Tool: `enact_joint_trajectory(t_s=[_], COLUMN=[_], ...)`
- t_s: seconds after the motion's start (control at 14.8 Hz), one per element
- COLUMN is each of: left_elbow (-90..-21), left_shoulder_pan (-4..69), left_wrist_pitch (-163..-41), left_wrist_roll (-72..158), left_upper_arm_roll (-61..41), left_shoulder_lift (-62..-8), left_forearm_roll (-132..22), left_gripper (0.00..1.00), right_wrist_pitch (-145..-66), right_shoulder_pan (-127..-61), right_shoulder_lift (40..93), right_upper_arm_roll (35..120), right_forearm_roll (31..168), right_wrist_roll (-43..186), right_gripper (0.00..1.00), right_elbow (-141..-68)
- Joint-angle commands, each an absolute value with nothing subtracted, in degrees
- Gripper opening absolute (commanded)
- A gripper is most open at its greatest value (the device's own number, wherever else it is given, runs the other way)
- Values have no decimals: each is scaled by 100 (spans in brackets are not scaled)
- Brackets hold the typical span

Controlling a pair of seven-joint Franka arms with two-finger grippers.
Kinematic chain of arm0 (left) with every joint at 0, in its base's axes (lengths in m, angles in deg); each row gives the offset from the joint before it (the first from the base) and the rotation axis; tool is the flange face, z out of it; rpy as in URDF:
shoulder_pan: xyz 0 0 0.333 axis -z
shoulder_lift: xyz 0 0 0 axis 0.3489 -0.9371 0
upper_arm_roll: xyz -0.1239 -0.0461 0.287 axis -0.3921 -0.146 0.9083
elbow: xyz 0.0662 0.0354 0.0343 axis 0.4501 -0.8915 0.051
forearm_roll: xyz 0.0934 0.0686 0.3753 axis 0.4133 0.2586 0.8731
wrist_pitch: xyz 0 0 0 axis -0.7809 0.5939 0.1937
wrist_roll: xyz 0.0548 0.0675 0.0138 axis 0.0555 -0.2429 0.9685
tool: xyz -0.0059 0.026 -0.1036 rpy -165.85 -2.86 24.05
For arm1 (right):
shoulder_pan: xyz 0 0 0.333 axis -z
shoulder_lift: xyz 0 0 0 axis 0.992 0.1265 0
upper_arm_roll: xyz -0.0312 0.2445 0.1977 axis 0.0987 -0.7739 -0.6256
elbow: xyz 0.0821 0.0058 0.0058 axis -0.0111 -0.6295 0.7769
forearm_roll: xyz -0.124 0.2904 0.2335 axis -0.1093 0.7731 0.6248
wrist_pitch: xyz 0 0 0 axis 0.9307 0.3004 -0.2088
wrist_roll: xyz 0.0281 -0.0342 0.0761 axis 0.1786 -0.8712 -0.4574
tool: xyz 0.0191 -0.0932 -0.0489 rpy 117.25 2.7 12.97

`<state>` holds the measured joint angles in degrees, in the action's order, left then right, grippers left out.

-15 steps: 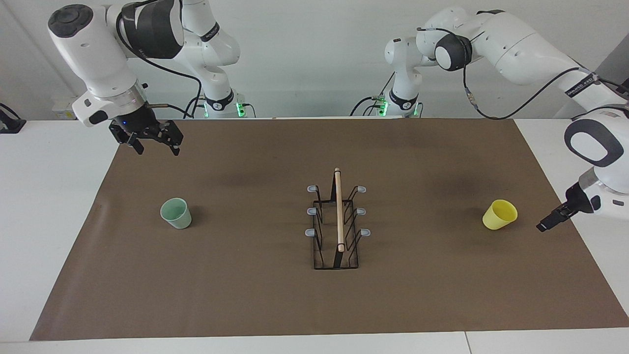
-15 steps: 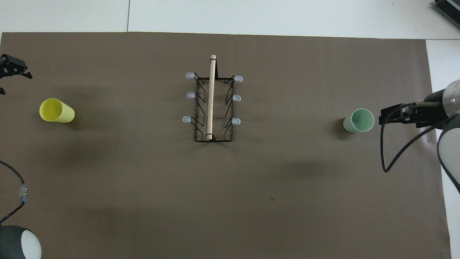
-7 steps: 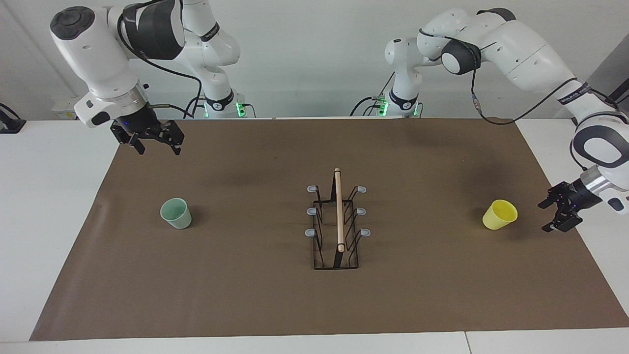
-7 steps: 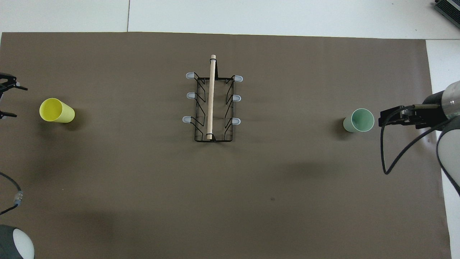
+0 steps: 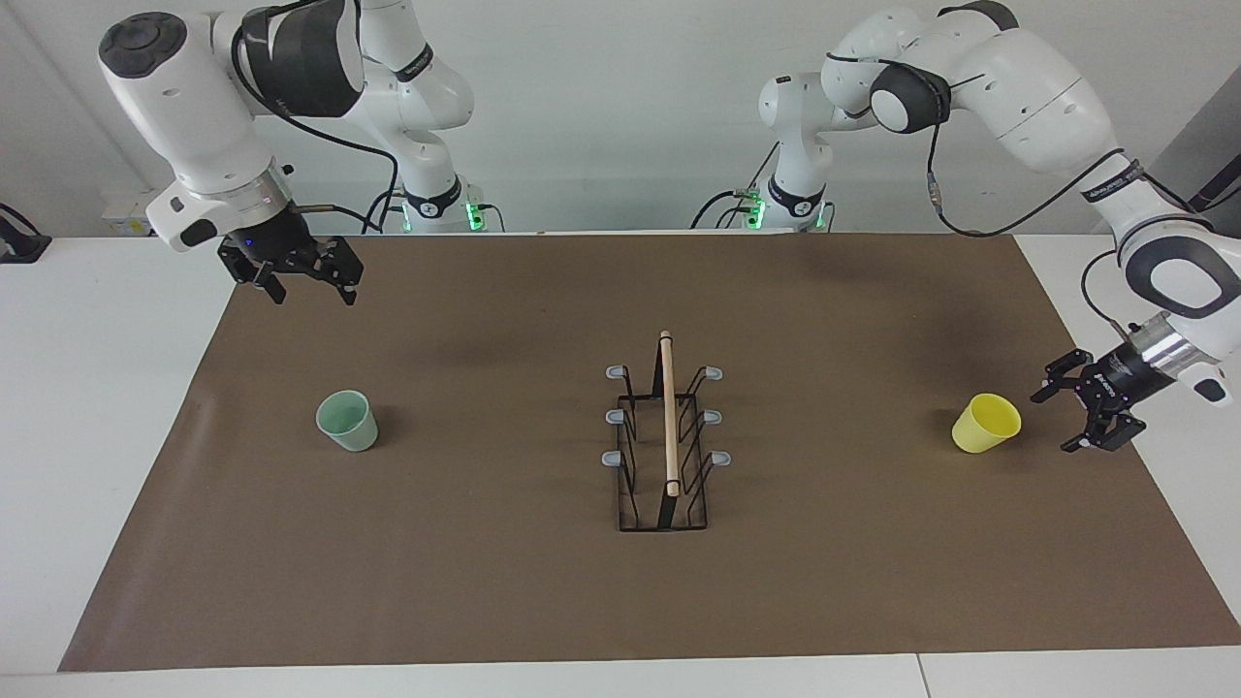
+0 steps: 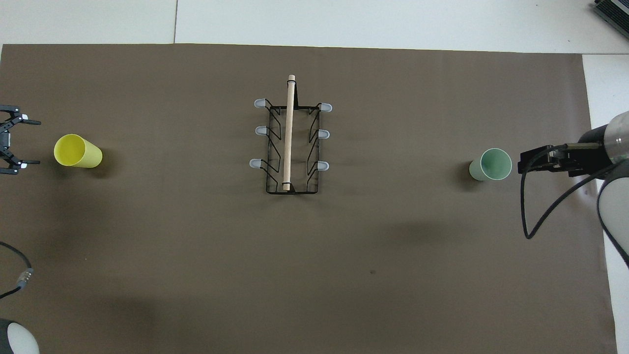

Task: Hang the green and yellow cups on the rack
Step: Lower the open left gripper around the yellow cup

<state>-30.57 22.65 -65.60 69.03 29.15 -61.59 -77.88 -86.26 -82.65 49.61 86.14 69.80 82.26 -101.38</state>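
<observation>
1. Table (image 5: 116,465): white, carrying a brown mat (image 5: 504,582) that covers most of its top (all task items stand on the mat).
2. Right arm (image 5: 194,107): enters from its own end of the table and holds the right gripper (image 5: 308,291) raised over the mat's end, above and apart from the green cup; its fingers stand wide and hold nothing. In the overhead view only the gripper's body shows, just beside the cup's rim (apparent closeness is due to its height).
3. Left arm (image 5: 1028,87): reaches low toward its own end of the table, with the left gripper (image 5: 1062,420) pointing down at a tilt at the mat's edge. Its fingers (image 6: 29,122) are spread wide, just beside the yellow cup, not touching it, nothing between them.
4. Rack (image 5: 665,441): a black wire frame at the middle of the mat, with a light wooden rod (image 5: 668,412) along its top and six grey-tipped pegs (image 5: 615,371), three per side (none carries a cup).
5. Green cup (image 5: 347,421): upright, mouth up, on the mat toward the right arm's end, well apart from the rack.
6. Yellow cup (image 5: 987,423): on the mat toward the left arm's end, well apart from the rack, upright, mouth up.
</observation>
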Motion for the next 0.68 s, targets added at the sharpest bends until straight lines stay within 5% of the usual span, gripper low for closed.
enact_joint_trajectory(t_s=[0.0,0.61], left_elbow=[-3348,-5105], left_shoulder_pan=[2051,2332], left_wrist_pitch=[-6308,-6351], left_wrist_roll=[7086,7042], left_upper_arm_roll=[2947,2921], left_shoulder_lift=[-6112,-5752], left_forearm_roll=[-8346,-10006], left_gripper=[100,100], right_wrist_pitch=[-8723,-8540], right_shoulder_pan=[-8229,-8264], right_shoulder_lift=[4802,4785], right_upper_arm_roll=[8612,8629], right_forearm_roll=[7090,6994], right_wrist_roll=[8122,8174], right_gripper=[100,100], right_elbow=[-10336,-10354])
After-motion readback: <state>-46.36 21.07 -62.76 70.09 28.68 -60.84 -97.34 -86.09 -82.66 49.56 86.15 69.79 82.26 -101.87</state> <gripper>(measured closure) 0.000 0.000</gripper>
